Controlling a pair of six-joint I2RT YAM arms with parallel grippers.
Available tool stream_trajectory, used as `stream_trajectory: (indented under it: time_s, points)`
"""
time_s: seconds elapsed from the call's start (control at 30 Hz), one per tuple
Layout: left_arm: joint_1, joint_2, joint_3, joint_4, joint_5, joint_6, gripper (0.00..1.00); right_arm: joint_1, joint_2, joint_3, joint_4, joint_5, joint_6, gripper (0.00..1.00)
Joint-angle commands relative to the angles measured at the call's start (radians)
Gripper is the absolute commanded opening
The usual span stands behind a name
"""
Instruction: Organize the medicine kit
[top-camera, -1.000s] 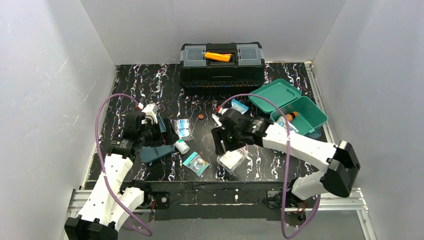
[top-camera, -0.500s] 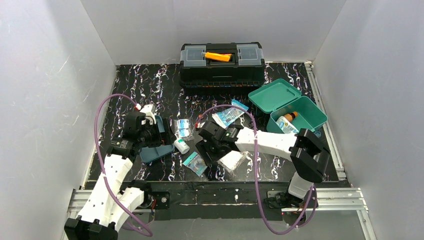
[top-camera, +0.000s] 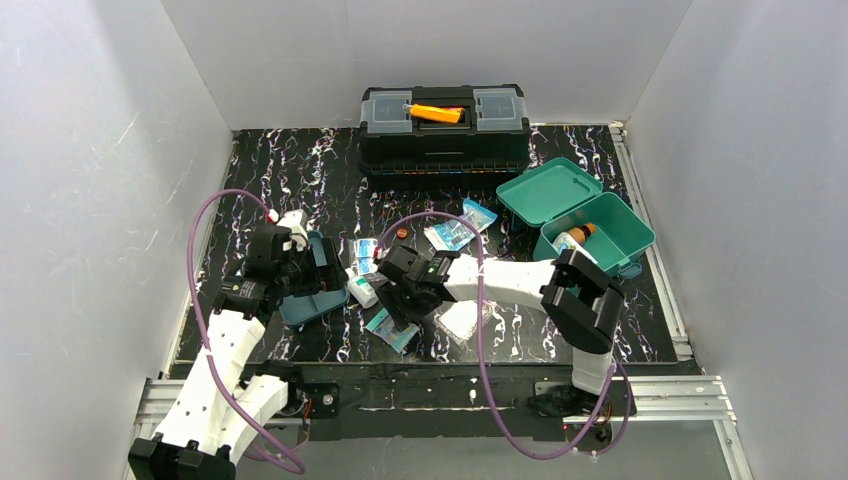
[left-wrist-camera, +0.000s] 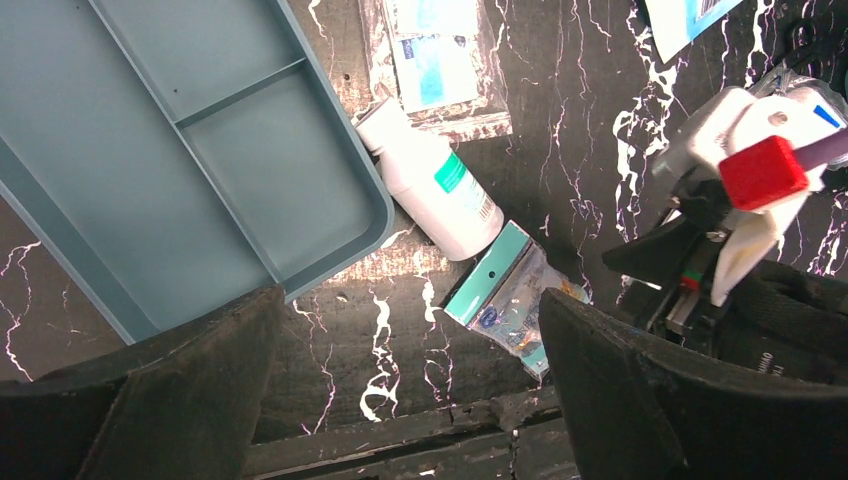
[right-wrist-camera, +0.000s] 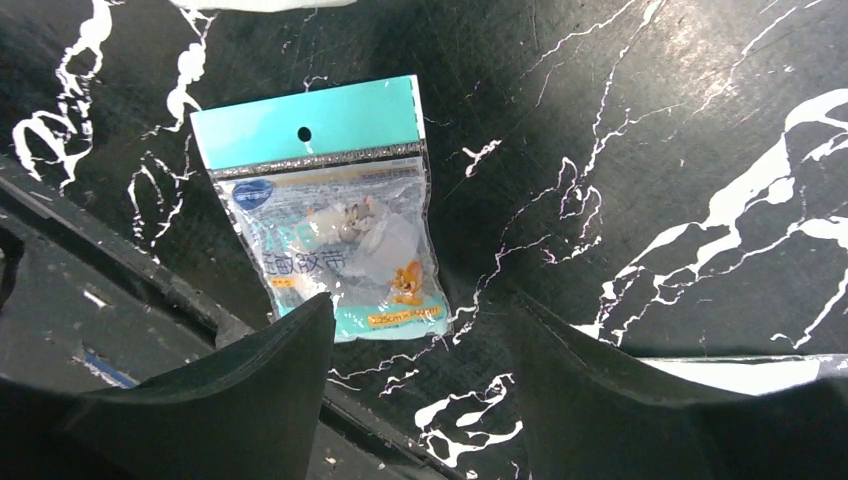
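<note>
1. I saw my left tool (left-wrist-camera: 405, 310) hanging over the worktop (top-camera: 290, 170) with its 2 fingers (left-wrist-camera: 170, 400) spread wide and nothing between them.
2. Ahead of that tool, on the side of its left-hand finger in the wrist view, lay the blue-grey divided tray (left-wrist-camera: 200, 150), flat on the worktop.
3. A white bottle (left-wrist-camera: 435, 180) lay on its side just beside the tray's near corner, straight ahead of the gap between the fingers. Beyond the bottle were some clear sachets (left-wrist-camera: 435, 60).
4. My right tool (right-wrist-camera: 420, 305) sat low over the worktop with its jaws apart and clamped on nothing.
5. A packet (right-wrist-camera: 335, 225) with a teal header lay flat just ahead of the right tool. Its lower edge was beside the tip of the left-hand finger in that wrist view, and I could not tell whether they touched.
6. From above, a clear bag (top-camera: 465, 320) lay just beside the right tool, on the side away from the white bottle.
7. The medicine kit (top-camera: 625, 245) stood well apart from both tools, off past the right arm's elbow, with its lid (top-camera: 550, 190) open and tilted back.
8. An orange-capped bottle (top-camera: 580, 235) lay inside the kit.
9. The black toolbox (top-camera: 445, 125) stood far beyond both tools at the back of the worktop.
</note>
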Motion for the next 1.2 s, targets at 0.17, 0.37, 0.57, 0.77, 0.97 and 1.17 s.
stream_trajectory:
  time_s: [0.17, 0.37, 0.57, 0.77, 0.97, 1.17]
  points:
    - [-0.001, -0.015, 0.023, -0.020, -0.016, -0.001, 1.00, 0.013, 0.036, 0.019, 0.028, 0.033, -0.008, 0.69]
    - [-0.002, -0.017, 0.023, -0.019, -0.014, -0.001, 1.00, 0.030, 0.064, -0.005, 0.050, 0.070, 0.006, 0.66]
    - [0.000, -0.020, 0.023, -0.020, -0.015, -0.001, 0.99, 0.080, 0.120, -0.063, 0.055, 0.145, 0.056, 0.60]
    - [-0.002, -0.027, 0.023, -0.020, -0.017, -0.001, 1.00, 0.124, 0.153, -0.110, 0.002, 0.183, 0.098, 0.38]
    - [-0.001, -0.027, 0.023, -0.020, -0.015, -0.001, 0.99, 0.129, 0.160, -0.153, 0.001, 0.170, 0.123, 0.18]
    - [-0.001, -0.025, 0.024, -0.020, -0.015, -0.001, 0.99, 0.138, 0.147, -0.166, -0.022, 0.205, 0.138, 0.01]
